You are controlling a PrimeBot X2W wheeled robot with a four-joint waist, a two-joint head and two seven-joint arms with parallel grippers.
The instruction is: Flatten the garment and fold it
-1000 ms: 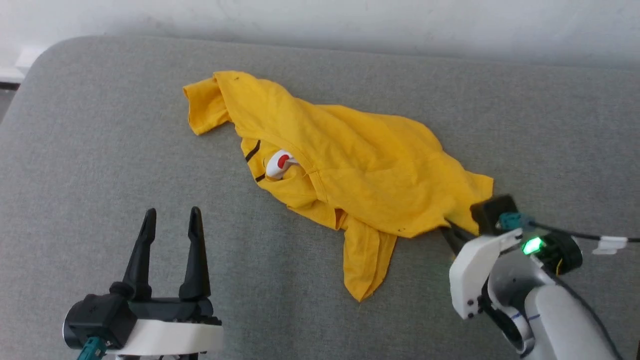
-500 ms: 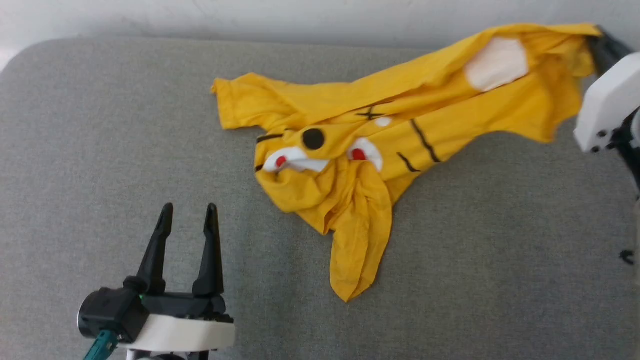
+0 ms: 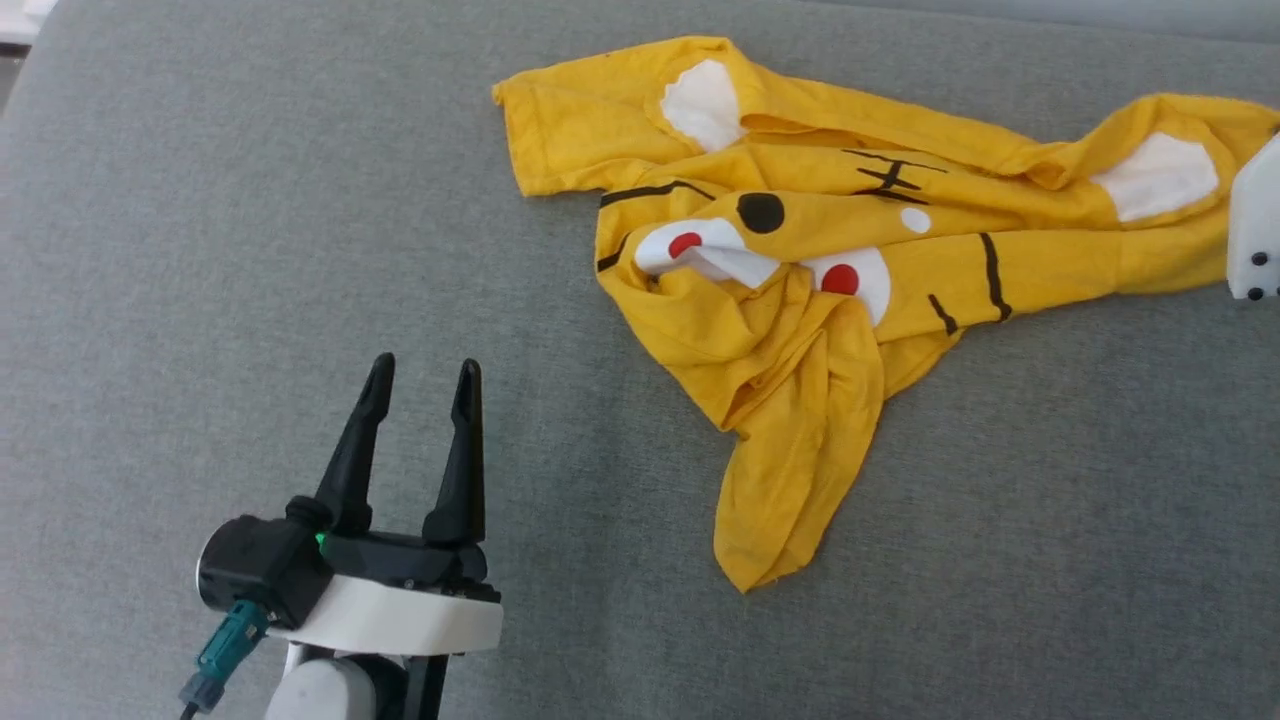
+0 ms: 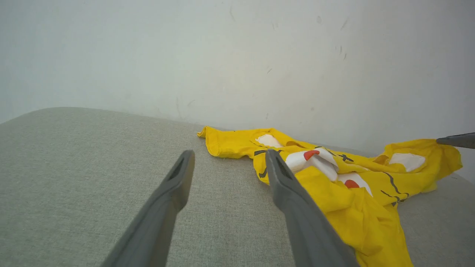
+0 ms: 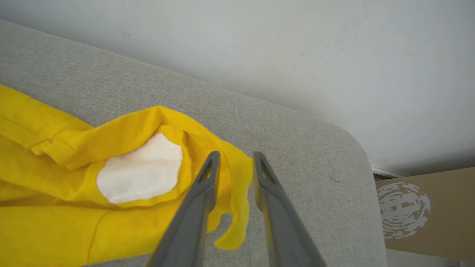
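The garment (image 3: pixel 800 330), a bright yellow T-shirt, lies crumpled on the grey cushion with its cartoon face print up and two white patches showing. One twisted part trails toward me. My left gripper (image 3: pixel 425 365) stands open and empty over bare cushion, to the left of the garment (image 4: pixel 356 207) and apart from it. At the shirt's far right end, my right gripper (image 5: pixel 236 155) has its jaws parted, with a loose yellow edge of the garment (image 5: pixel 55 207) hanging between the fingers beside a white patch (image 5: pixel 141 170). Its white housing (image 3: pixel 1255 230) shows at the right edge.
The grey cushion (image 3: pixel 200 250) has a rounded far right corner (image 5: pixel 349 141) close to my right gripper, and a white wall (image 4: pixel 222 55) behind. A cardboard box (image 5: pixel 426 215) stands beyond that corner. Bare cushion lies left of and in front of the shirt.
The right gripper pulled the shirt's end up and to the far right, turning the print face up, then parted its jaws with the end still raised above the cushion. The head camera shifted; the left gripper stayed open.
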